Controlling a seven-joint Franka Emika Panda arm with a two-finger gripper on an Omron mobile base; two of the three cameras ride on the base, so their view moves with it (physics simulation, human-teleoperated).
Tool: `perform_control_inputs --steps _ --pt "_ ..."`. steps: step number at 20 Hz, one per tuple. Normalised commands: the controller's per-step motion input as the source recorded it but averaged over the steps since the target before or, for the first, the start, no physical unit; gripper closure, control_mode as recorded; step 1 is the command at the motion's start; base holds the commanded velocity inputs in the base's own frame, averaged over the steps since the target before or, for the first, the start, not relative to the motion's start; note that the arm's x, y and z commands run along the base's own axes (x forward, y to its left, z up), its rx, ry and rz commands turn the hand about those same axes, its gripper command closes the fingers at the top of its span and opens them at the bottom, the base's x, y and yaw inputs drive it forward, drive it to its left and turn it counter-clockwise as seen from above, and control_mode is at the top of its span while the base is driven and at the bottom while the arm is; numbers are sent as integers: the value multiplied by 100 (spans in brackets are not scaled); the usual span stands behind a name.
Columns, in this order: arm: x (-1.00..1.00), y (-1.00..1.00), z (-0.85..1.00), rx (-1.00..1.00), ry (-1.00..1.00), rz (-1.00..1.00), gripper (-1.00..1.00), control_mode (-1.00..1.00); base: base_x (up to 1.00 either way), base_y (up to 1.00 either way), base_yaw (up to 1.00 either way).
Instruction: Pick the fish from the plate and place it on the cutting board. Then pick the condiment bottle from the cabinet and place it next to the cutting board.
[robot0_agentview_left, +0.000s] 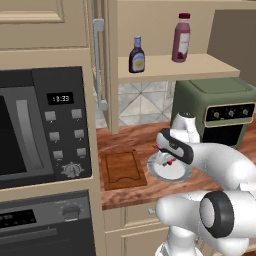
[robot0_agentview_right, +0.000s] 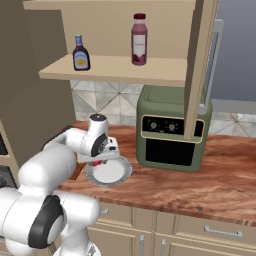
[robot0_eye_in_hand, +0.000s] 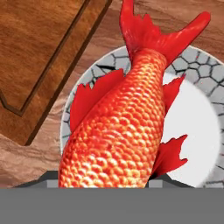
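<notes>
So, quick rundown of where things sit:

fish location: the fish (robot0_eye_in_hand: 124, 127) is right under the hand, over the plate (robot0_eye_in_hand: 199, 131), tail fanned out past the plate's patterned rim at the top of the hand view. In the left base view just a bit of red (robot0_agentview_left: 169, 161) peeks out below the wrist.

fish long axis: runs bottom to top in the hand view, head end down by the fingers, tail end away from the hand and tilted a little to the right.

hand state: the gripper (robot0_agentview_left: 167, 159) sits low over the plate, and the fish body fills the gap where the fingertips would show. Looks to me like it's clamped on the fish, or about to be, but honestly I can't tell from these pictures.

lifted or not: can't tell if the fish is touching the plate or just off it.

board vs hand: the cutting board (robot0_agentview_left: 121, 169) lies just beside the plate, on the robot's left, toward the microwave (robot0_agentview_left: 42, 125). In the hand view its grooved corner (robot0_eye_in_hand: 39, 57) is at upper left, so the carry is a short sideways hop that way.

later stuff: the condiment bottle (robot0_agentview_left: 137, 55) is upright on the shelf of the cabinet (robot0_agentview_left: 170, 67), well apart from the taller maroon bottle (robot0_agentview_left: 181, 38) and left of the green toaster oven (robot0_agentview_left: 220, 112).
</notes>
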Motion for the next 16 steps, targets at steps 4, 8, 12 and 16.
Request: perform_control_inputs --steps 4,8,12,16 --pt "9 59 2 6 0 5 100 -100 0 0 0" --pt "9 55 0 8 0 4 100 -100 0 0 0" --pt "26 48 0 8 0 3 100 -100 0 0 0" --pt "29 42 0 8 0 3 100 -100 0 0 0"
